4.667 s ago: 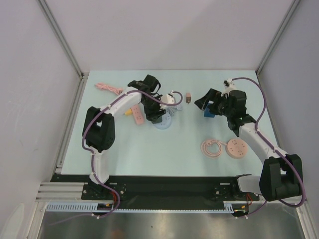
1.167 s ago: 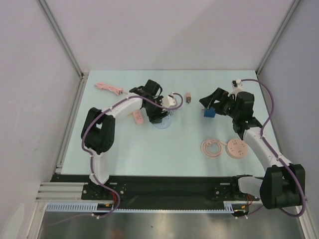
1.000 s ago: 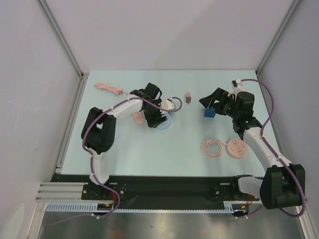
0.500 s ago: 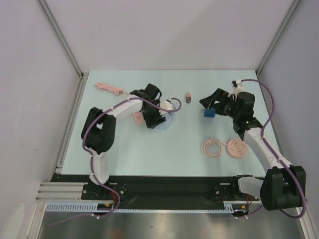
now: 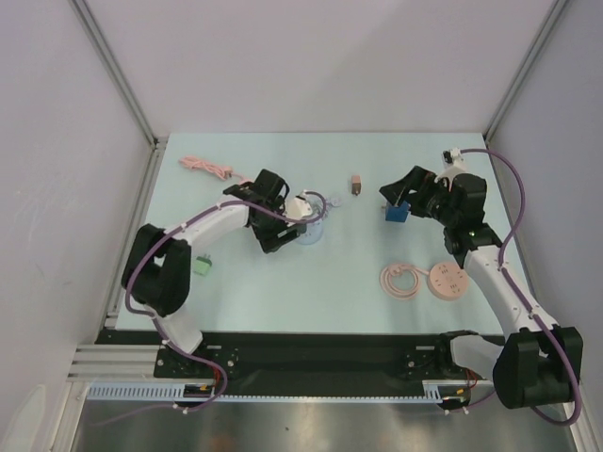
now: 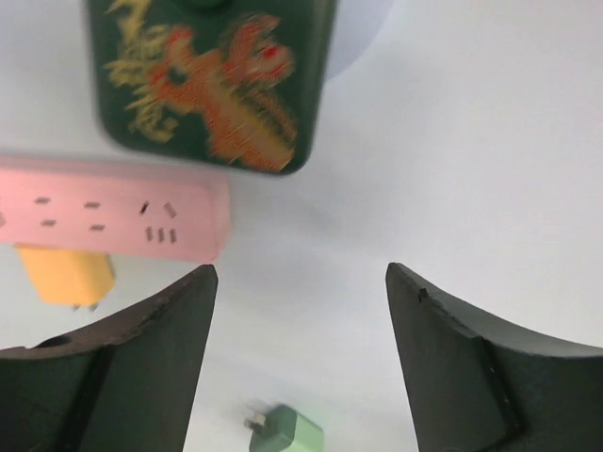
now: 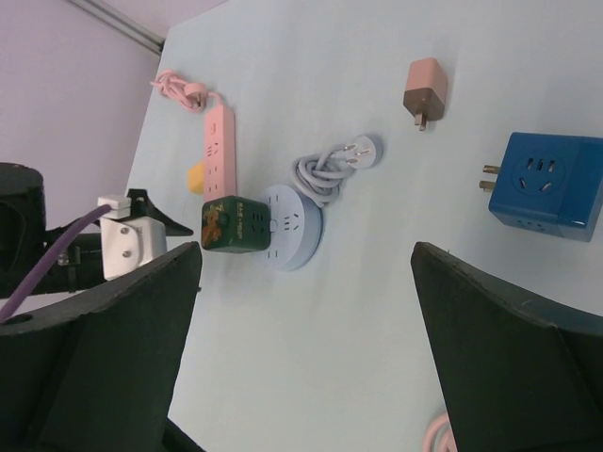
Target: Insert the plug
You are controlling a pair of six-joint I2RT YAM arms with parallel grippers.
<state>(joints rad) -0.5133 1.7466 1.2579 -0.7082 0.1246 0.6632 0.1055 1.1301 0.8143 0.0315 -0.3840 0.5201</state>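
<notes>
Hovering beside the round blue socket (image 5: 311, 232) in the top view, the left gripper (image 5: 271, 235) holds nothing. The green plug (image 5: 201, 266) lies loose near that arm's elbow. The right gripper (image 5: 400, 193) gapes above the blue cube socket (image 5: 395, 214). In the left wrist view the fingers (image 6: 151, 330) stand wide apart and empty, with the plug on the table between them. In the right wrist view the fingers (image 7: 122, 320) are fully spread and empty.

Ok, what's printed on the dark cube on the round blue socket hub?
A gold-and-red dragon-like motif on the dark green cube; clearest in the left wrist view.
</notes>
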